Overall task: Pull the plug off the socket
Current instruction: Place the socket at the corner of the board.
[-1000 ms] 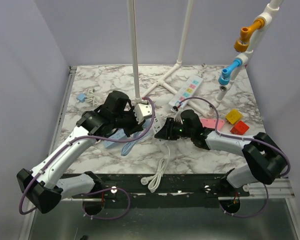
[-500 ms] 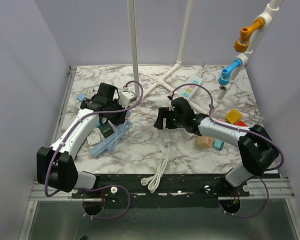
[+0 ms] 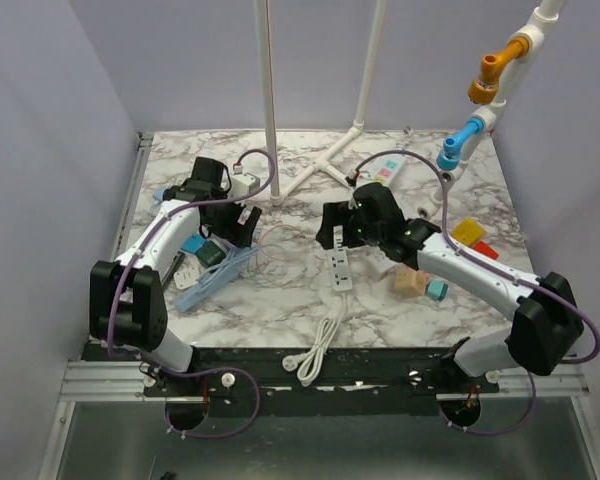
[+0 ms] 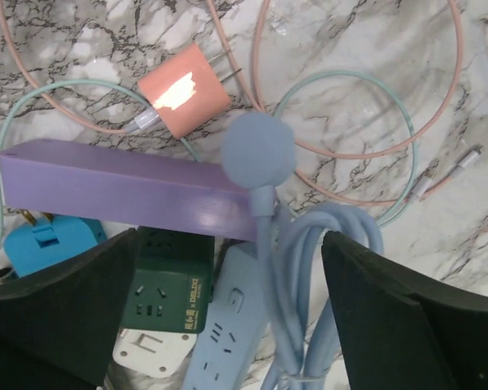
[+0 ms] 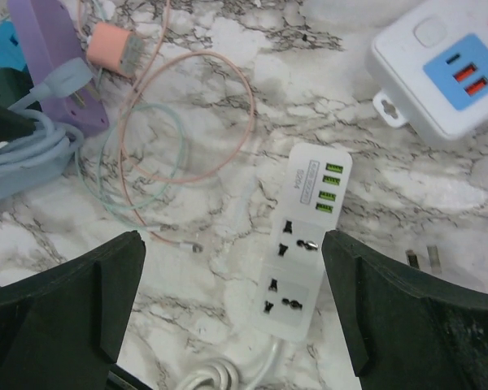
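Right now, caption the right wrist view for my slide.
Open right pincer hovers over power strip with nothing plugged in.

A white, grey-veined marble counter (image 3: 280, 300) fills mid-frame, boxed by plain lavender walls (image 3: 40, 150); white pipe posts (image 3: 269, 90) rise upper centre.

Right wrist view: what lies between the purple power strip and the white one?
Loops of a pink cable and a teal cable lie between the purple power strip and the white power strip, shown in the right wrist view.
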